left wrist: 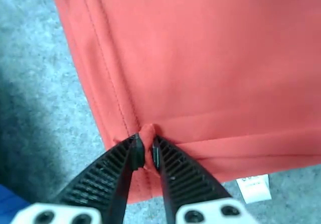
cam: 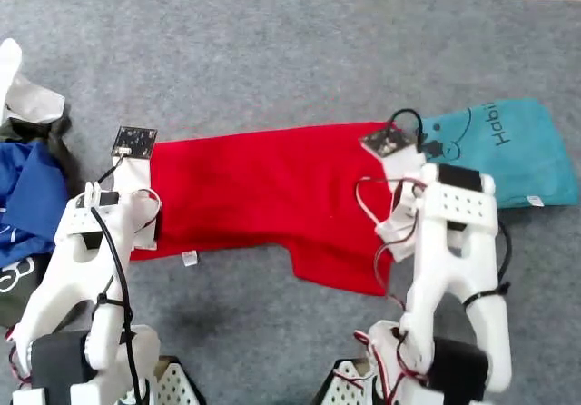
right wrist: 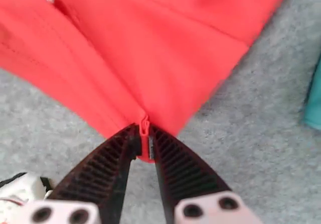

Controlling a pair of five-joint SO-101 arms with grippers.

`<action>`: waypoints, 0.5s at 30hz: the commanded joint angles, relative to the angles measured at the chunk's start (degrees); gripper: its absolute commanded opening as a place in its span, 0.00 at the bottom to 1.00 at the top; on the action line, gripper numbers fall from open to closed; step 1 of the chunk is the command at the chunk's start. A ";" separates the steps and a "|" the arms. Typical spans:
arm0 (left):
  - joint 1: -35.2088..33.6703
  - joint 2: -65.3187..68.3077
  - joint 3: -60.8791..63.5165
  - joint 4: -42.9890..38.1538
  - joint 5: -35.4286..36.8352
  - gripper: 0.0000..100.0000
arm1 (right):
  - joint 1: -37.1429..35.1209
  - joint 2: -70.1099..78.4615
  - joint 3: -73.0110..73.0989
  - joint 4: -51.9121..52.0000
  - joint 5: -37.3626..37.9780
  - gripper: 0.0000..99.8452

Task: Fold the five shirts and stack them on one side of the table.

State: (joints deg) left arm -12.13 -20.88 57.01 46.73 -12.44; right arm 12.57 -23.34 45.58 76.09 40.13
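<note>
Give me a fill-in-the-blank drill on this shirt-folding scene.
Counting the left gripper and the right gripper, the number shut on the spread red fabric shirt is ____. The folded teal shirt lies on the grey felt table beside the ____ arm. The crumpled blue shirt lies beside the ____ arm.
Missing words: two; right; left.

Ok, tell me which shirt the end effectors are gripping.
The red shirt, pinched on both sides; the teal shirt and blue shirt lie untouched.
</note>
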 commanded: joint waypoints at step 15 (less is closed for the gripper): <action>-1.54 -1.67 -3.56 4.66 0.35 0.03 | -0.88 -3.21 10.95 -11.16 0.53 0.01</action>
State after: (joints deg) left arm -15.82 -20.88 55.78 50.68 -12.26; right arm 12.40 -24.84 56.22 66.42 40.13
